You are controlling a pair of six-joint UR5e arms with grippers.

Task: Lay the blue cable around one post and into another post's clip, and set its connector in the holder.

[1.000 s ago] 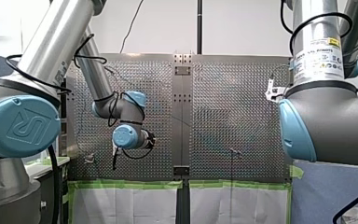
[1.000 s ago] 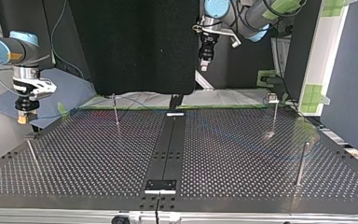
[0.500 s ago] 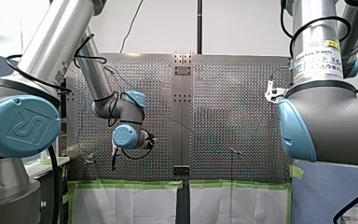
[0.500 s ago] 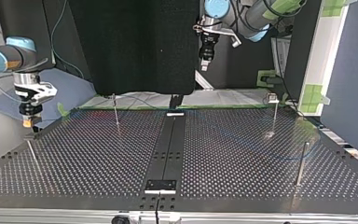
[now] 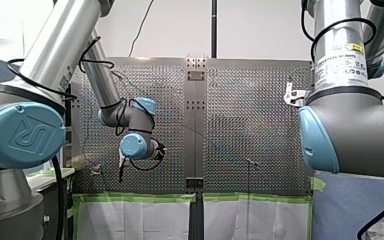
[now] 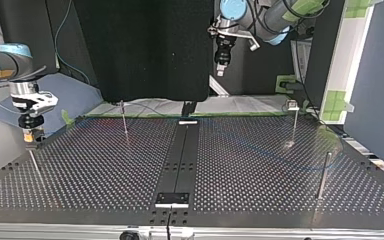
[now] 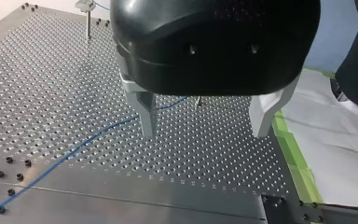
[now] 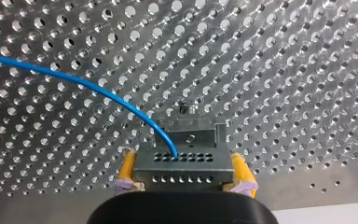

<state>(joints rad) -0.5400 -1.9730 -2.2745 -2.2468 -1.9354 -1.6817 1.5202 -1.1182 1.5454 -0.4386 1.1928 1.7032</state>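
In the right wrist view my right gripper [image 8: 184, 173] is shut on a grey metal connector [image 8: 182, 164], one yellow pad [image 8: 127, 170] on each side. The blue cable [image 8: 88, 86] leaves the connector's face and curves off over the perforated plate. A grey holder [image 8: 196, 127] sits on the plate just ahead of the connector. In the top view my right gripper [image 6: 28, 134] hangs low over the table's left edge. My left gripper [image 6: 220, 67] is high at the back, and its metal fingers [image 7: 147, 116] stand open and empty above the blue cable [image 7: 93, 137].
Thin posts stand on the plate: one [image 6: 124, 120] at the back left, one with a clip [image 6: 293, 106] at the back right, one [image 6: 323, 175] at the near right. A dark centre strip [image 6: 180, 160] divides the table. Green tape [image 5: 140, 198] lines the front view's near edge.
In the top view my right gripper has moved only slightly with the connector. My left arm has barely moved.
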